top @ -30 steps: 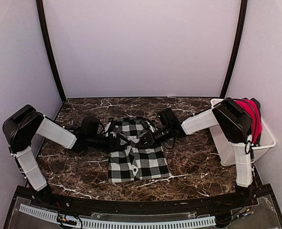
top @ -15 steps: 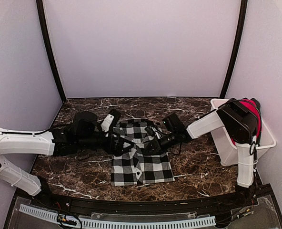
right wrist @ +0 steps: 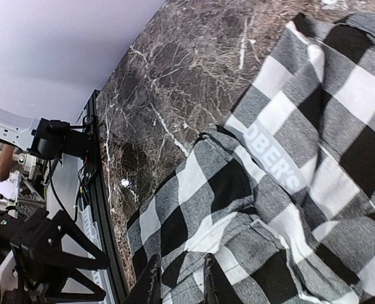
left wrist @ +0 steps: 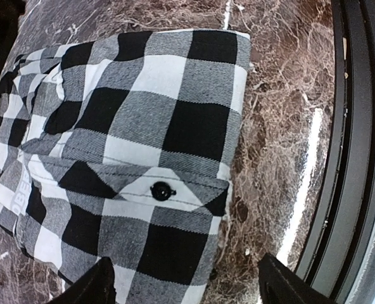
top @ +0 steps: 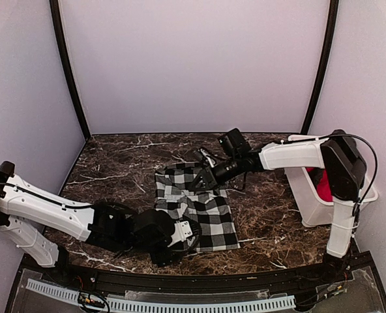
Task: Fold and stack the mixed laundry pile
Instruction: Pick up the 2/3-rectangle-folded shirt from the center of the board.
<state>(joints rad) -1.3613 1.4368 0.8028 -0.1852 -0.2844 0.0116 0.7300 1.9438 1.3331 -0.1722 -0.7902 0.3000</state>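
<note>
Since the left arm swung away from the cloth's 9 o'clock edge, the left gripper [left wrist: 189,282] now hovers low over the near corner of the checked garment [top: 203,208], at about 7 o'clock. Its fingers are spread wide and hold nothing. The right gripper [right wrist: 181,282] has shifted to the far edge, near 1 o'clock, fingers parted just above a bunched fold. The garment lies mid-counter [top: 115,169], flatter than before, likely a re-grip before the next fold. The red garment [top: 323,186] waits in the bin [top: 366,195] at 3 o'clock.
</note>
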